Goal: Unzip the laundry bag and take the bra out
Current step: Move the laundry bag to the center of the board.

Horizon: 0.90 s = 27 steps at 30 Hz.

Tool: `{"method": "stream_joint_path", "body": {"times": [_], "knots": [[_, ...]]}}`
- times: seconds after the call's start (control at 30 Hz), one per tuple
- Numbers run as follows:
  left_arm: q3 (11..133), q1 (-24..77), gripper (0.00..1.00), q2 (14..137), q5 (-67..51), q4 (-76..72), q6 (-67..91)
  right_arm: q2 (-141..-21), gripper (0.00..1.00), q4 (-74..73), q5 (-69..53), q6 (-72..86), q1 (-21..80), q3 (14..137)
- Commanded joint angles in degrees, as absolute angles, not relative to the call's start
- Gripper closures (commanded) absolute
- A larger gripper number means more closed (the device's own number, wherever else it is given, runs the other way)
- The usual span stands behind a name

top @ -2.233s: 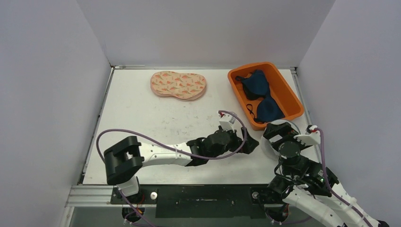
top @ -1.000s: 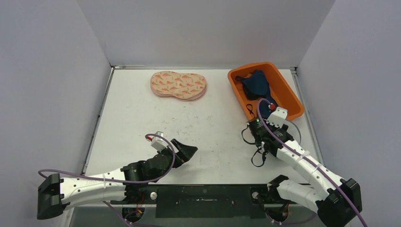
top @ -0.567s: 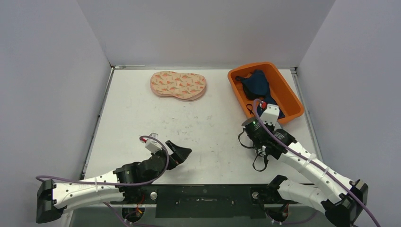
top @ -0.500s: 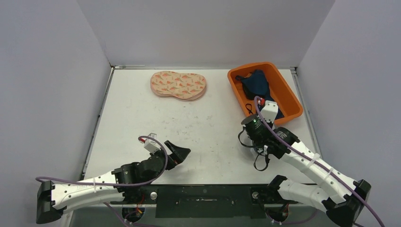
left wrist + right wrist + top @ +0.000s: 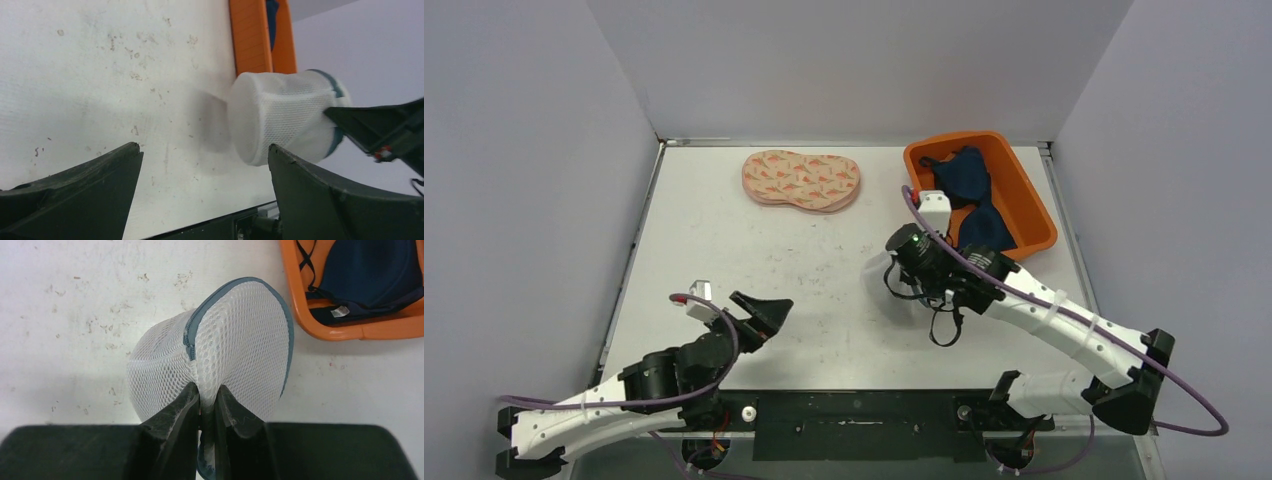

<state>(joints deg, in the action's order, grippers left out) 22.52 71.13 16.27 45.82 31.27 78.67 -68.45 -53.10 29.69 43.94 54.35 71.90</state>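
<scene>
Right gripper has swung left, carrying laundry bag off orange bin's near corner toward table middle. Left gripper has moved left too.
Left gripper: jaws spread wide, nothing between them, well left of bin.
Right gripper: jaws pinched narrow on bag's white mesh beside grey zip seam. Bag drum-shaped, on its side, just left of bin.
Navy bra: inside ribbed plastic bin, straps tangled.
Patterned peanut-shaped pad: flat, left of bin's far end.
</scene>
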Motion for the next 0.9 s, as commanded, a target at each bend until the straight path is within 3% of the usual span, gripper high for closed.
{"method": "stream_joint_path", "body": {"times": [0.0, 0.17, 0.47, 0.53, 0.67, 0.77, 0.87], "knots": [[21.81, 70.94, 0.03, 7.17, 49.25, 30.35, 71.27, -72.16, 0.95, -52.34, 34.67, 42.2, 57.19, 76.08], [19.69, 70.94, 0.0, 3.76, 48.22, 30.62, 68.88, -78.61, 0.94, -49.88, 36.77, 44.98, 63.71, 73.1], [21.0, 70.93, 0.0, 12.15, 45.89, 34.29, 72.67, -91.71, 0.88, -38.83, 33.09, 45.53, 66.97, 72.3], [20.86, 71.0, 0.0, 12.63, 45.5, 34.32, 72.98, -94.51, 0.74, -36.62, 30.69, 43.68, 67.05, 74.03], [20.1, 71.0, 0.0, 11.65, 44.65, 34.34, 73.25, -96.25, 0.33, -32.17, 27.34, 40.91, 67.19, 75.19], [19.51, 71.0, 0.0, 10.28, 43.57, 33.98, 72.31, -92.76, 0.19, -30.4, 27.26, 39.74, 67.06, 74.47], [18.66, 70.93, 0.0, 10.01, 41.81, 31.36, 70.52, -86.46, 0.15, -29.15, 28.6, 38.81, 67.02, 72.21]]}}
